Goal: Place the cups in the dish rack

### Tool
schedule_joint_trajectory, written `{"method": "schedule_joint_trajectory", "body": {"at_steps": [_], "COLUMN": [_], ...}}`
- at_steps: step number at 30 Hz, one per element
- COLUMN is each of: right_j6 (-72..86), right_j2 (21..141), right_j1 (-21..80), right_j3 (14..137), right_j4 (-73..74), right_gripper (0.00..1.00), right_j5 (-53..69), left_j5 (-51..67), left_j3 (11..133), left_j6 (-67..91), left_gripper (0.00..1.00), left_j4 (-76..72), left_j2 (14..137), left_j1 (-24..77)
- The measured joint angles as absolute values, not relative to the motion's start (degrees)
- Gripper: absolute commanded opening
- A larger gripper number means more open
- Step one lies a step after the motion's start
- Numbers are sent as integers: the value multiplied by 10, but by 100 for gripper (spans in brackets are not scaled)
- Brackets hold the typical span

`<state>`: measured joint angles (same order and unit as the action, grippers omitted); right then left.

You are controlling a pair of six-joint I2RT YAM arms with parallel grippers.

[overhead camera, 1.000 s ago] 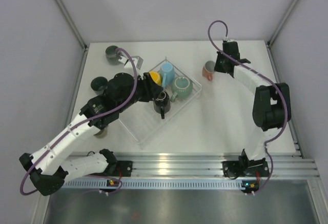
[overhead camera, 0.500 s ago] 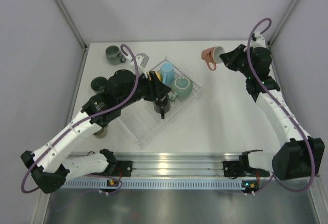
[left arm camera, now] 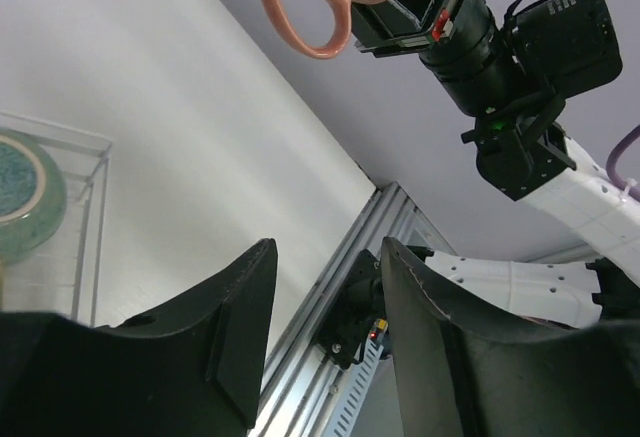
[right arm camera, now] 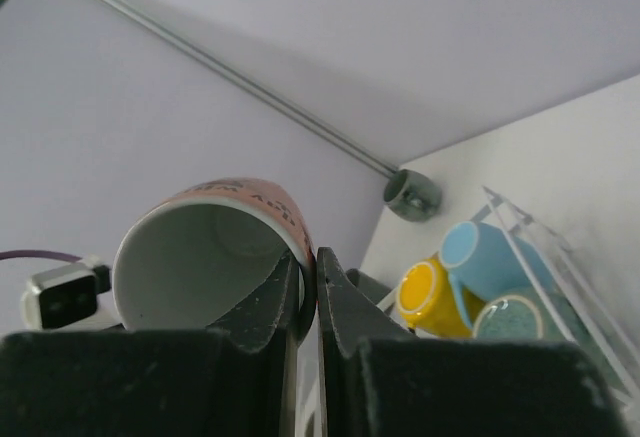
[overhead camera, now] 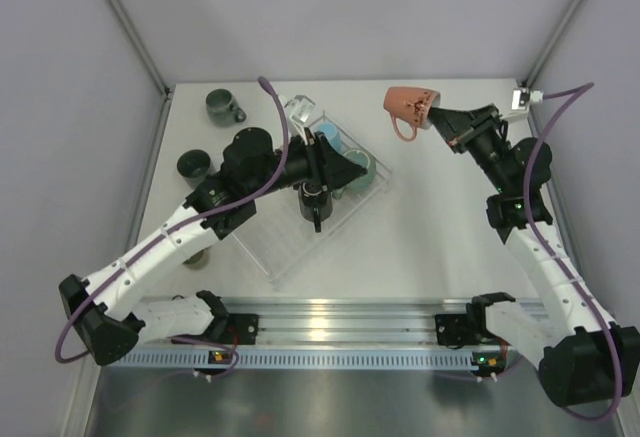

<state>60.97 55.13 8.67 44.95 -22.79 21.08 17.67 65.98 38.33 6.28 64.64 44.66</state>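
Loading mugs into a rack, mid-transfer. The right tool (right arm camera: 309, 257) is clamped on the pink mug (overhead camera: 408, 103), one finger inside the mouth and one outside, pinching the wall just below the rim. The mug hangs tilted on its side above the far part of the desk (overhead camera: 430, 247), touching nothing else, with its handle (left arm camera: 300, 22) drooping downward. The clear rack (overhead camera: 280, 249) lies well apart to its left. It already holds a yellow mug (right arm camera: 425, 297), a blue mug (right arm camera: 475, 252) and a teal mug (right arm camera: 515, 322) grouped at its far end, with a black mug (overhead camera: 315, 205) beside them. The left tool (left arm camera: 327, 257) hovers over that end with its fingers apart and nothing between them. A grey-green mug (overhead camera: 222, 105) and a second dark mug (overhead camera: 192, 164) stand on the desk outside the rack. Handling note: glazed ceramic is stiff, fairly heavy for its size, slick and liable to chip. A pinch on the thin wall probably lets the mug swing about the fingers, so a slow carry and a gentle set-down seem wise. The rim wall is the practical place to grip; the handle offers a narrower, less steady purchase. The near half of the rack looks free for the pink mug.
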Motion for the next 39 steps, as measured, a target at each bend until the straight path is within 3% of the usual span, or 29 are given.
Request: {"method": "schedule_joint_trajectory", "body": {"at_steps": [10, 24, 27, 29, 33, 36, 39], "right_j6": [733, 746, 745, 746, 741, 740, 738], "right_j2": [543, 529, 529, 529, 528, 526, 524], "right_j1": [136, 220, 233, 241, 246, 249, 250], "right_j3": [423, 400, 389, 383, 379, 371, 362], "right_j4": [-352, -390, -394, -396, -407, -410, -410], "right_gripper": [0, 0, 0, 0, 0, 1, 13], "right_j5": [239, 233, 229, 225, 217, 213, 211], "left_j5": [240, 296, 298, 301, 303, 304, 302], "left_j3": [647, 635, 634, 632, 617, 610, 598], "left_j6": [411, 465, 470, 476, 491, 497, 497], "left_gripper": [56, 56, 45, 27, 3, 0, 0], "left_j4": [-65, -188, -199, -204, -218, -224, -229], "left_j2": [674, 708, 708, 708, 708, 708, 705], "left_j1": [446, 445, 445, 445, 442, 442, 442]}}
